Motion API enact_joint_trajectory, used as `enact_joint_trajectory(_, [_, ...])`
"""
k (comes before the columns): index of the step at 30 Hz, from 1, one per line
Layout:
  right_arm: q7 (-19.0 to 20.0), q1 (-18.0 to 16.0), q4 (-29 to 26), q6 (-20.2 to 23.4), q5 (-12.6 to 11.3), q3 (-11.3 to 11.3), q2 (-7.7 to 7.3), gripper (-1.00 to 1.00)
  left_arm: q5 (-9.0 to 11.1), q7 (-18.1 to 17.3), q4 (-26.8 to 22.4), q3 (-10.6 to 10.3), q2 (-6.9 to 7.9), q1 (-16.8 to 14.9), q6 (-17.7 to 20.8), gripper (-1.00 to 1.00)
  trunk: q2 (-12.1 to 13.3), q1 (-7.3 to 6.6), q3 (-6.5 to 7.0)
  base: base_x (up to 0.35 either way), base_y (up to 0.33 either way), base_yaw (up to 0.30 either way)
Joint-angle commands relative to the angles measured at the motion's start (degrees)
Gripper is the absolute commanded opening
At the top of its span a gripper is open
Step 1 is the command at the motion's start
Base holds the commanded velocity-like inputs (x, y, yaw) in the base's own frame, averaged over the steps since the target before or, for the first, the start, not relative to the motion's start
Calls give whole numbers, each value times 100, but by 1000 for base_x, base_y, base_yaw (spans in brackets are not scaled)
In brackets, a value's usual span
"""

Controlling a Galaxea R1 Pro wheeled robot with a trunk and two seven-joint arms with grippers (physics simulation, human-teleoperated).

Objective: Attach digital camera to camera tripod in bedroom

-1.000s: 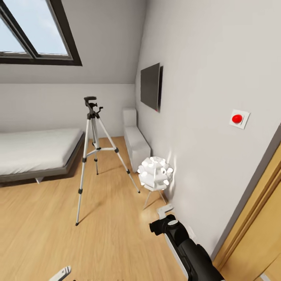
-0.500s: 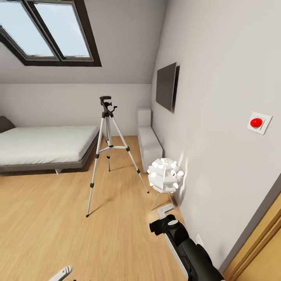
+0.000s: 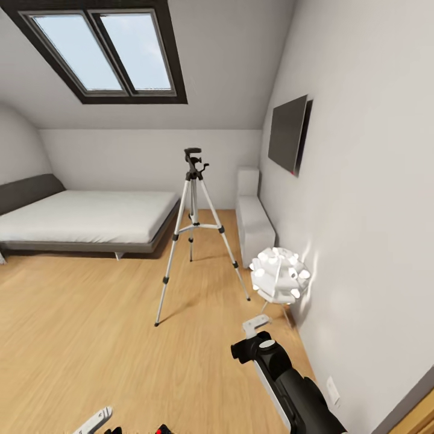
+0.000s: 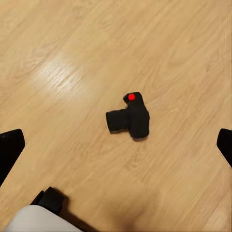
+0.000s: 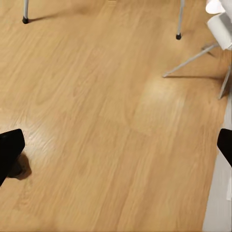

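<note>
Presently, digital camera (image 4: 129, 118): matte black, boxy, red dot on top, lying on the light wood floor (image 4: 159, 53) in the left wrist view, lens barrel pointing sideways along the boards. It sits between and beyond the left gripper (image 4: 116, 145) fingers (image 4: 9, 150), touching neither; those fingers stand wide apart at the two edges of the picture. A sliver of black with a red spot (image 3: 161, 430) at the bottom edge of the head view is probably the same camera, though too little shows to be sure.

Camera tripod (image 3: 196, 232): upright on the floor in the middle of the bedroom, three silver legs spread, black joints and feet, black head on top with nothing mounted on it. It stands well apart from the camera, between the bed (image 3: 90, 220) and the right-hand wall.

Right gripper (image 5: 116, 150): dark fingers (image 5: 9, 152) at the picture's edges, set wide apart, holding nothing, over bare floor. Two tripod feet (image 5: 25, 20) show farther off in the right wrist view.

Right arm (image 3: 283, 380): black and white, low in the head view near the wall.

Surroundings: white ball-shaped floor lamp (image 3: 278, 274) just beside the wall, near one tripod leg; low white bench (image 3: 254, 220) behind it; black TV (image 3: 288, 134) on the wall; dark-framed skylight (image 3: 105, 51) in the sloped ceiling.
</note>
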Motion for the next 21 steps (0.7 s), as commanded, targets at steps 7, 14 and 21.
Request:
enact_joint_trajectory(7, [-11,-4,-4,32,21,11,-1,100,321,37,-6,-17,23,0,10,100,-3,0,-5,0,-3,280])
enact_joint_trajectory(14, [-13,-4,-4,32,21,11,-1,100,390,60,-13,-131,37,0,-12,100,-3,0,-5,0,-28,280])
enact_joint_trajectory(21, [-11,-4,-4,32,22,11,-1,100,403,102,-18,-291,56,-1,-25,100,-3,0,-7,0,-204,279])
